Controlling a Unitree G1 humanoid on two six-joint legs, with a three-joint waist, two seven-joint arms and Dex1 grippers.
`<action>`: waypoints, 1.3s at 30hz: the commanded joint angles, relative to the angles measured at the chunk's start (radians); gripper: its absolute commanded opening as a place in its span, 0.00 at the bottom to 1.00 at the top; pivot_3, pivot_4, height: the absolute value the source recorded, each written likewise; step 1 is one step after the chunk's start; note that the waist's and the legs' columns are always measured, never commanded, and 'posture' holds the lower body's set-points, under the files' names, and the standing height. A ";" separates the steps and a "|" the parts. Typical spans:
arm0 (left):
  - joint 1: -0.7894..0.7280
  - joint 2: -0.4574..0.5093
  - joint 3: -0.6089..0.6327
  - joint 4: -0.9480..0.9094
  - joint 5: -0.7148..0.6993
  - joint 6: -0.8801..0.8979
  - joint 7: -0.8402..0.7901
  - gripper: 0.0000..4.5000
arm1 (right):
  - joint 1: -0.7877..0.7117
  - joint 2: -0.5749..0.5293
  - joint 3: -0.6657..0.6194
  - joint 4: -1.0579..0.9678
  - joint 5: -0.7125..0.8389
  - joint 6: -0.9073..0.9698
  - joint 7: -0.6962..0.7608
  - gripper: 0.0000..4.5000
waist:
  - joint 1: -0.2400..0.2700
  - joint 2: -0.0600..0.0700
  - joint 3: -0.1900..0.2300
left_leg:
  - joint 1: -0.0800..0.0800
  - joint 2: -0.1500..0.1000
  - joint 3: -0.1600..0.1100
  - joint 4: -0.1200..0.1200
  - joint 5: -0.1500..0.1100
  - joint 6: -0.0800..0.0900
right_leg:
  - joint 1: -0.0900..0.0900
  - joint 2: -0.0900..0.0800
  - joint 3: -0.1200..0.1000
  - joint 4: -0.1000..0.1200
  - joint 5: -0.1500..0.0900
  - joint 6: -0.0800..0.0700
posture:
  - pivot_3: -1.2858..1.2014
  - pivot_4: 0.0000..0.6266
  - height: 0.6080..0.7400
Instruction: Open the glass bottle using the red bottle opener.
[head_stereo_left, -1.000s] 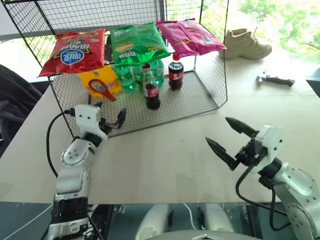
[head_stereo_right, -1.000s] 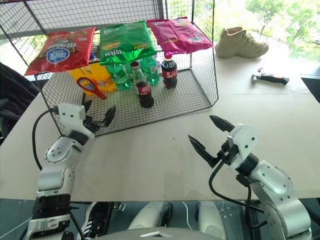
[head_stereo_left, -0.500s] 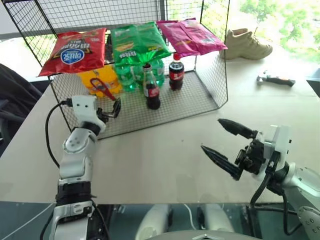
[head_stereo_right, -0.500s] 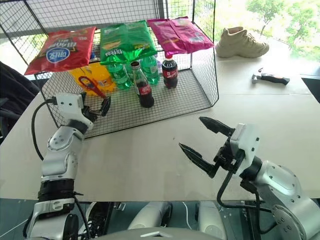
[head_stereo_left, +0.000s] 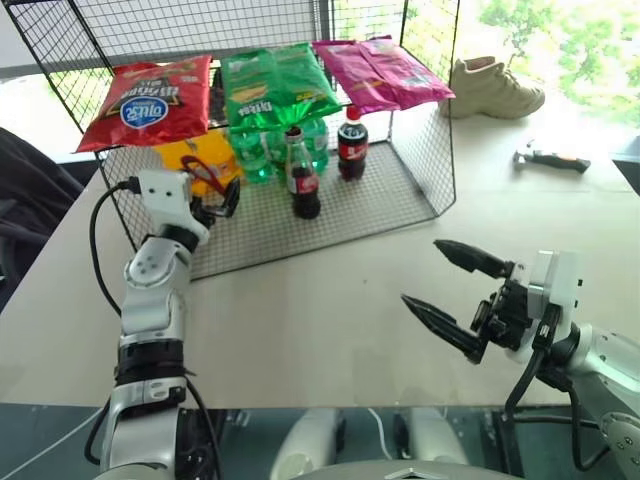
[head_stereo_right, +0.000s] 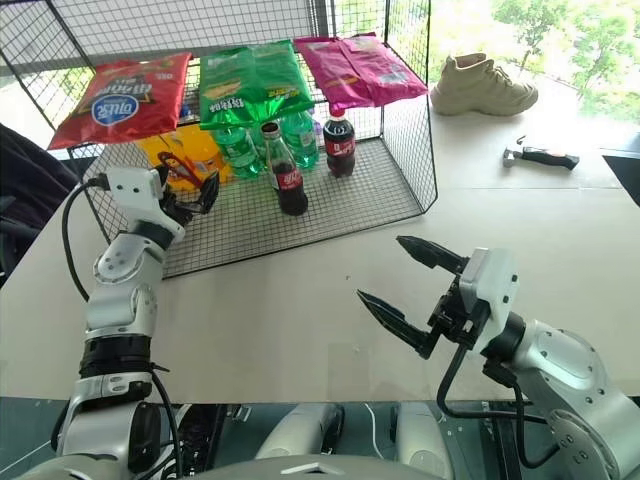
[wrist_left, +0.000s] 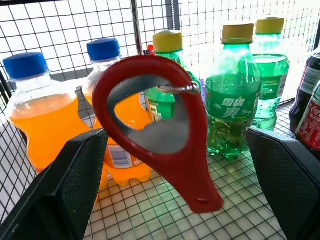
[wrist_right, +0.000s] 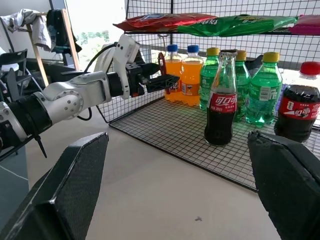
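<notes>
Our left gripper (wrist_left: 170, 165) stood spread around the hanging opener (wrist_left: 157, 125), ready to pinch it; our right gripper (head_stereo_right: 405, 290), also spread, waited over the table (head_stereo_right: 300, 300), facing the bottle (head_stereo_right: 285, 170) upright in the rack (head_stereo_right: 400, 190).

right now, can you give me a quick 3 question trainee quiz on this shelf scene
1. True or false: the left gripper has its jaws shut on the red bottle opener.
2. What stands directly behind the hanging red bottle opener? A) orange drink bottles B) a shoe C) a hammer
3. Fill in: the glass bottle stands on the wire shelf beside a plastic cola bottle with a ____ cap.

Key
1. False: the jaws stand open on either side of the opener, which hangs from the rack without touching them.
2. A
3. red
</notes>
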 joint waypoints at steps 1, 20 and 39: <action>-0.019 0.008 0.029 0.002 0.009 -0.050 0.018 1.00 | -0.015 -0.005 -0.011 -0.025 0.003 -0.014 -0.005 0.99 | 0.000 0.000 0.000 | 0.000 0.000 0.000 0.000 0.000 0.000 | 0.000 0.000 0.000 0.000 0.000 0.000 | 0.52 0.24 0.94; -0.061 0.015 0.030 0.094 0.014 -0.133 0.006 0.54 | -0.041 0.000 0.004 -0.009 -0.013 -0.014 -0.006 1.00 | 0.000 -0.003 0.001 | 0.000 0.000 0.000 0.000 0.000 0.000 | 0.000 0.000 0.000 0.000 0.000 0.000 | 0.52 0.24 0.94; -0.060 0.008 0.036 0.058 -0.006 -0.157 -0.017 0.34 | -0.044 0.002 0.022 -0.001 -0.026 -0.016 -0.002 1.00 | 0.000 -0.004 0.001 | 0.000 0.000 0.000 0.000 0.000 0.000 | 0.000 0.000 0.000 0.000 0.000 0.000 | 0.52 0.24 0.94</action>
